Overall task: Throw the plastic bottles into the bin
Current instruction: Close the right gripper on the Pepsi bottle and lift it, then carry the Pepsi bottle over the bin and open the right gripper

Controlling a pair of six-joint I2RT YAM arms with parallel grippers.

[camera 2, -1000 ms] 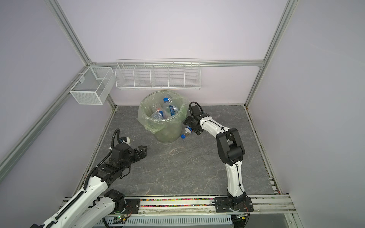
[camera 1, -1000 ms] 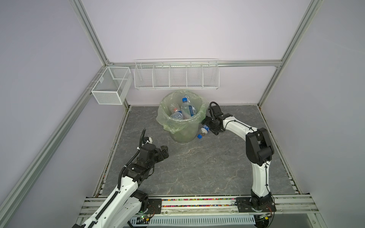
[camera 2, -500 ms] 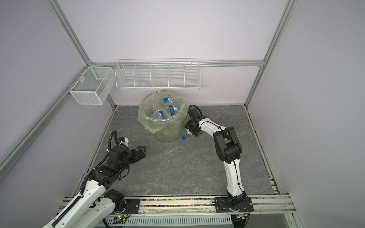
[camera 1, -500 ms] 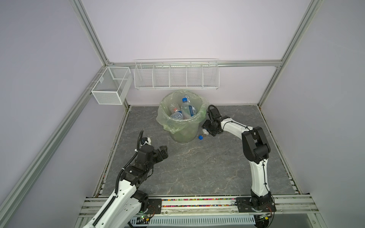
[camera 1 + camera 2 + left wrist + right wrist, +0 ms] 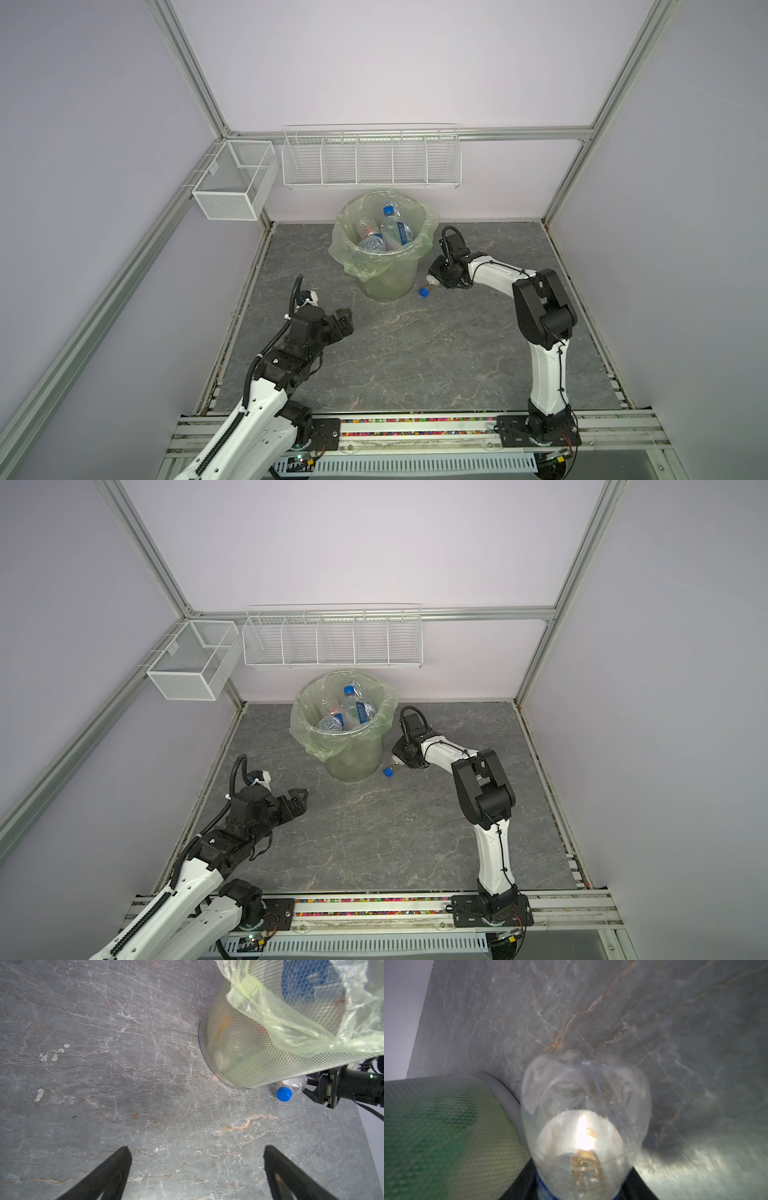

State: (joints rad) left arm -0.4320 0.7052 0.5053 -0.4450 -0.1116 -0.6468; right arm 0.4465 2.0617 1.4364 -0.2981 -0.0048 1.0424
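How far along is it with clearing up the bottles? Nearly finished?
Nearly. Done: several bottles already lie in the bin. In hand: the right gripper has closed on a blue-capped bottle lying on the floor beside the bin's base, not yet lifted. Left: raise it and drop it in. No other bottle shows outside the bin. The left gripper hangs open and empty.

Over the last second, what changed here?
The right claw came down toward the floor beside the bin and closed around the bottle lying there. The left claw stays open and empty. The bin and the bottles inside it are unchanged.
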